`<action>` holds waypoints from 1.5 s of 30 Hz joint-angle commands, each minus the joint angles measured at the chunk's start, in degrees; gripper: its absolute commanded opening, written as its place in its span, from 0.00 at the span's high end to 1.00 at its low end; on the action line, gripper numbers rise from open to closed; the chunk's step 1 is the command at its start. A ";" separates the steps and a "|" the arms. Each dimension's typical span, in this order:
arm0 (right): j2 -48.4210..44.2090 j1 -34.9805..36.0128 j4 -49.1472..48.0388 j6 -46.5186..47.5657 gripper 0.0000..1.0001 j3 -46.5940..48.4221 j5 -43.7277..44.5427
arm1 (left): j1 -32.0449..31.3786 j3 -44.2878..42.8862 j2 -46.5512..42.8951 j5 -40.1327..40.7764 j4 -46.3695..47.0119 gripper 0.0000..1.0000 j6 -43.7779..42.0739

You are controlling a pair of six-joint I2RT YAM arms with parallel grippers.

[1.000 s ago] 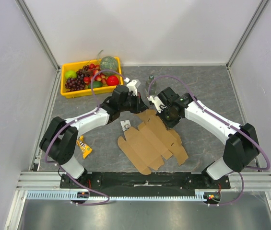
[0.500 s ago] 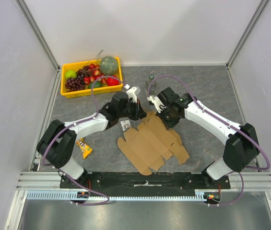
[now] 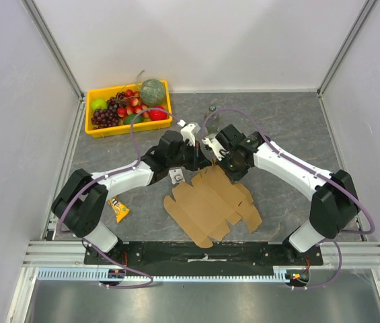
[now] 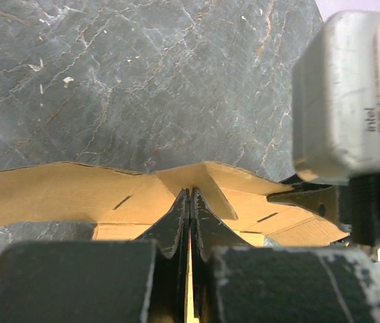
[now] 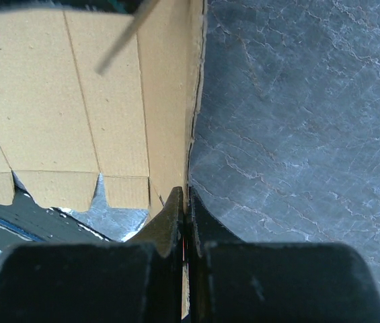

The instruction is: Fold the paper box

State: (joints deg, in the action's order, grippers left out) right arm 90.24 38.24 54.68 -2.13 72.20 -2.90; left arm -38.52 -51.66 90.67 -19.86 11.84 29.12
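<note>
The paper box (image 3: 211, 203) is a flat brown die-cut cardboard sheet with flaps and notches, lying mid-table with its far end lifted. My left gripper (image 3: 201, 156) is shut on the far flap; in the left wrist view (image 4: 190, 195) its jaws pinch the cardboard (image 4: 62, 195) between them. My right gripper (image 3: 220, 161) is shut on the sheet's far right edge; in the right wrist view (image 5: 183, 196) its jaws clamp the thin edge of the cardboard (image 5: 75, 101). The two grippers are close together over the sheet's far end.
A yellow bin (image 3: 129, 108) of fruit stands at the back left. A small white part (image 3: 175, 176) lies beside the sheet's left side. A yellow snack packet (image 3: 117, 207) lies at the left near the left arm's base. A small bottle (image 3: 211, 111) stands at the back.
The left gripper has moved a little nearer together with the sheet's far end, and the sheet has shifted slightly left on the table.
</note>
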 commanded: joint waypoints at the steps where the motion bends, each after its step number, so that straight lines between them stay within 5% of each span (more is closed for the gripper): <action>1: 0.47 0.87 -0.54 -0.94 1.00 2.68 0.96 | -1.38 -0.55 -0.85 -1.59 3.46 0.98 2.08; 10: 0.20 1.14 0.69 1.16 1.00 3.38 6.40 | -0.68 2.88 -5.58 2.36 1.27 0.98 0.94; 15: 0.03 1.66 1.57 4.50 1.00 4.61 9.13 | 6.60 4.54 -11.65 2.99 -0.50 0.98 1.20; 22: -0.50 5.35 1.66 7.22 1.00 5.40 14.76 | 20.93 4.47 -15.97 1.05 -0.32 0.52 3.39; 26: -2.42 8.16 -0.35 10.30 0.99 4.09 17.30 | 24.28 1.31 -14.30 1.40 -1.02 0.41 3.75; 35: -5.86 9.31 -5.19 16.10 0.98 2.50 21.79 | 25.08 -0.99 -2.53 -5.71 1.34 0.46 3.83; 45: -8.85 11.33 -10.29 21.64 1.00 -2.15 24.34 | 24.46 3.05 2.49 -10.63 10.03 0.39 2.60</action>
State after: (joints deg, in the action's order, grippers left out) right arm 83.96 48.95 47.51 16.49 70.63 19.66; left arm -13.54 -49.80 92.01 -26.04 14.20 31.66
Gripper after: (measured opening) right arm 0.012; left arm 0.607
